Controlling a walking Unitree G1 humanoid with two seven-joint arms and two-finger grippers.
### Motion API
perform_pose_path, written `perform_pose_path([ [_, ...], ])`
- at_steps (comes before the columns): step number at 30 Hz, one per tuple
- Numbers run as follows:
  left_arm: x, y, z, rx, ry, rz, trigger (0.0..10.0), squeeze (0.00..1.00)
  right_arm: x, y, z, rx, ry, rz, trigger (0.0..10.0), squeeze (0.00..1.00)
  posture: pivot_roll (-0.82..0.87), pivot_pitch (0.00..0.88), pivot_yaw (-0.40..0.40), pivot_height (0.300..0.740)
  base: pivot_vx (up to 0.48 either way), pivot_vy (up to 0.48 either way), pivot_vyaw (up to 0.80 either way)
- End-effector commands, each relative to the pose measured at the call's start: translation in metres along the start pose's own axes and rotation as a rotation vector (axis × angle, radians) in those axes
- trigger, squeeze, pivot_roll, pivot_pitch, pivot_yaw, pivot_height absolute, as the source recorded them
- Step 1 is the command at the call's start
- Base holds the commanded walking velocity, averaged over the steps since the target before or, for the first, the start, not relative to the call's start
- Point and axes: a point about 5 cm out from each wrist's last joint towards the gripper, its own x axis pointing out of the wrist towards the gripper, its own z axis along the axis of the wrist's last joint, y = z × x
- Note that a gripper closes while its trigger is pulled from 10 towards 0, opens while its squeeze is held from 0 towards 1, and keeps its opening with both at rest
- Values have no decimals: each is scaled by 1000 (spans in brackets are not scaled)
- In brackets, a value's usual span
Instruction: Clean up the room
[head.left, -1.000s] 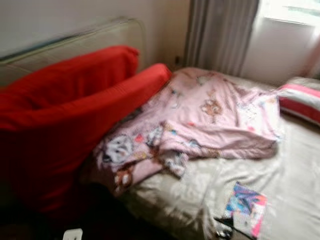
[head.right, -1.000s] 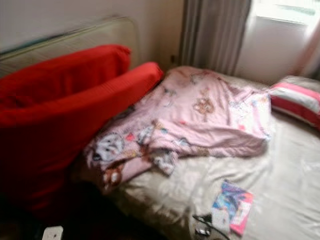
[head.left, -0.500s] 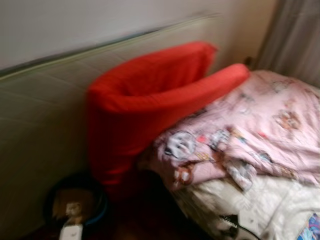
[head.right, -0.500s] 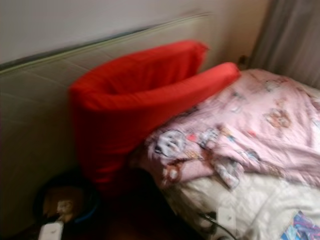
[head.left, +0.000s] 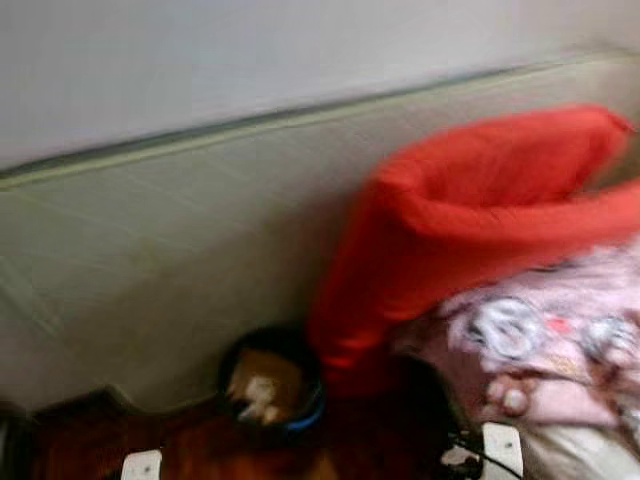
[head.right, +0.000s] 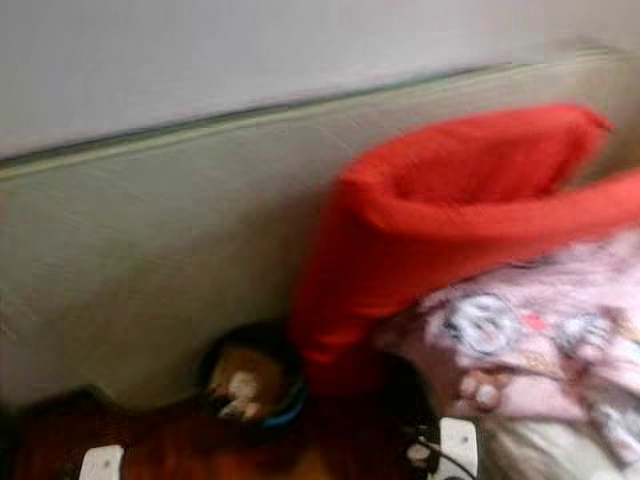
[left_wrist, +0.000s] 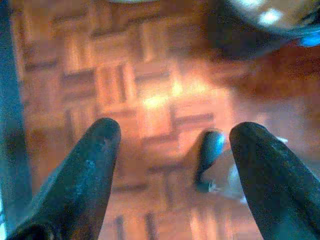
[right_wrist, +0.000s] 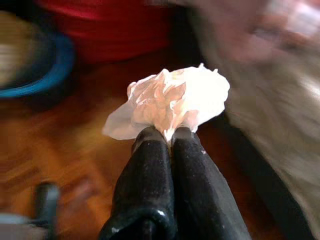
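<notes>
**Right wrist view: crumpled tissue pinched, bin not yet reached**

Right wrist view: right gripper (right_wrist: 167, 131) with jaws pressed together on a crumpled white tissue (right_wrist: 170, 102), held above dark parquet floor (right_wrist: 90, 165). Blurred behind it, a blue-rimmed round bin (right_wrist: 45, 65) off to one side and pale bedding on the other.

Head views, smeared by motion: upright pale mattress (head.left: 180, 240) leaning on the wall, red cushion (head.left: 470, 210) slumped against it, pink cartoon-print blanket (head.left: 540, 340) spilling off the bed. Dark bin with blue rim (head.left: 270, 385) on the floor just beside the cushion's foot, some brownish rubbish inside.

Left wrist view: left gripper (left_wrist: 172, 145) with jaws wide apart, holding nothing, hanging over the parquet.

Likely next: carrying the tissue to the bin. Risks: thin pinch on light paper, so possible slip mid-walk; bin tucked close under the cushion, so a release from too far off could land on the floor.
</notes>
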Motion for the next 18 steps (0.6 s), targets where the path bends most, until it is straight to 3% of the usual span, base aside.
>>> perform_pose_path([
  [1, 3, -11, 5, 12, -7, -21, 10000, 0, -2, -10, -5, -3, 15, -20, 10000, 0, 58, 0, -18, 740, 0, 442, 538],
  [9, 6, -24, 14, 6, -22, -33, 10000, 0, -2, -13, -3, -1, 17, -24, 10000, 0, 63, 0, -36, 740, 0, 446, 0],
  [18, 6, -20, 16, -3, -27, -29, 10000, 0, -2, -14, -3, -8, 19, -21, 10000, 0, 68, 0, -46, 740, 0, 443, 0],
])
